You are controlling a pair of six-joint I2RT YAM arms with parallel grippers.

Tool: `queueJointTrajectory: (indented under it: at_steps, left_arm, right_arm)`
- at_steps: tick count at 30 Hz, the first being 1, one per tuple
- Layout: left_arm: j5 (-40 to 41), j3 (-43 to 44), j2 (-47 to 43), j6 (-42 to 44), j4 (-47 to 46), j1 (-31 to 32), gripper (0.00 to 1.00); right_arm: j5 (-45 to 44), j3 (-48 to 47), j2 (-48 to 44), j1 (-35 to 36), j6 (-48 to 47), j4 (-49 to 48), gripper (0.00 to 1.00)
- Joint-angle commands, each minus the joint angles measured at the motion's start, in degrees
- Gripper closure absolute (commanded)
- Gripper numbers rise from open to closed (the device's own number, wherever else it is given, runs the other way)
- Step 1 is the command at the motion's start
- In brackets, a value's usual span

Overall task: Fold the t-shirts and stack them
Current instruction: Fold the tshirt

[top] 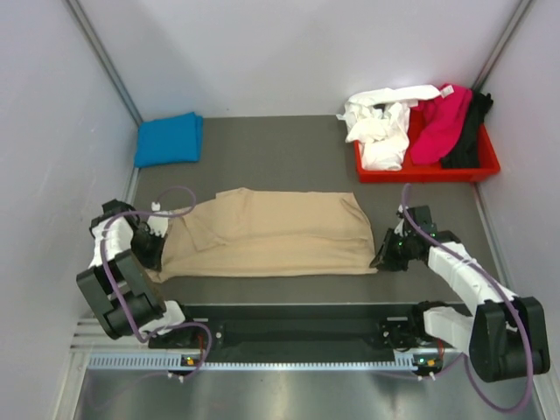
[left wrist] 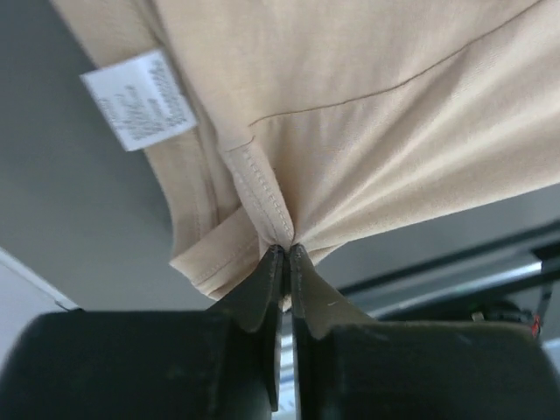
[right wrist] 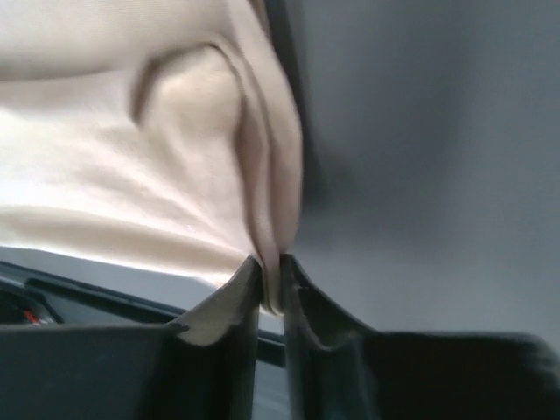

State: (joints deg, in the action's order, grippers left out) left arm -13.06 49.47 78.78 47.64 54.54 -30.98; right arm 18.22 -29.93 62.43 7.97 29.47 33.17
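Observation:
The tan t-shirt (top: pixel 267 234) lies folded lengthwise across the middle of the grey table. My left gripper (top: pixel 156 248) is shut on its near left corner by the collar; the left wrist view shows the tan cloth (left wrist: pixel 367 114) pinched at the fingertips (left wrist: pixel 285 254), with a white label (left wrist: pixel 140 99) beside it. My right gripper (top: pixel 381 256) is shut on the near right corner; the tan cloth (right wrist: pixel 131 166) is pinched there too. A folded bright blue t-shirt (top: pixel 168 138) lies at the far left. White (top: pixel 382 122), magenta (top: pixel 440 123) and black (top: pixel 468 131) t-shirts are heaped in the tray.
A red plastic tray (top: pixel 420 170) stands at the far right and holds the heaped shirts. Grey walls close the table at left, right and back. A black rail (top: pixel 289 325) runs along the near edge between the arm bases.

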Motion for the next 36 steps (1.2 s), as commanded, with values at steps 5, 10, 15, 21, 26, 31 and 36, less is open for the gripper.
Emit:
queueJointTrajectory:
  at_steps: [5, 10, 15, 21, 26, 31, 36]
  left_arm:
    - [3.2, 3.3, 0.5, 8.0, 6.6, -0.7, 0.38]
    - [-7.8, 22.2, 3.4, 3.6, 11.7, 0.1, 0.34]
    - [-7.1, 30.2, 7.9, -11.1, 0.3, 17.2, 0.47]
    - [0.2, 40.2, 18.8, -20.1, -3.7, 26.9, 0.41]
    - [0.9, 35.4, 20.0, -24.3, -12.1, 22.4, 0.36]
    - [3.7, 32.7, 24.0, -25.2, -15.1, 19.4, 0.39]
    - [3.0, 31.8, 29.5, -26.0, -17.0, 13.5, 0.44]
  right_arm:
    - [-7.0, -2.9, -7.8, -0.6, 3.2, 9.2, 0.46]
    - [-15.1, -17.4, -8.9, -0.5, -2.8, 9.2, 0.41]
    - [-14.2, -27.5, -0.4, 1.5, -11.0, 2.8, 0.45]
    - [-11.5, -40.3, 14.5, 18.2, -22.9, -11.6, 0.45]
    - [-1.4, -61.9, 37.5, 24.9, -23.2, -18.8, 0.46]
    - [0.4, -74.4, 53.9, 30.6, -21.2, -26.3, 0.49]
    - [-1.3, -94.8, 73.9, 34.3, -15.9, -25.6, 0.48]
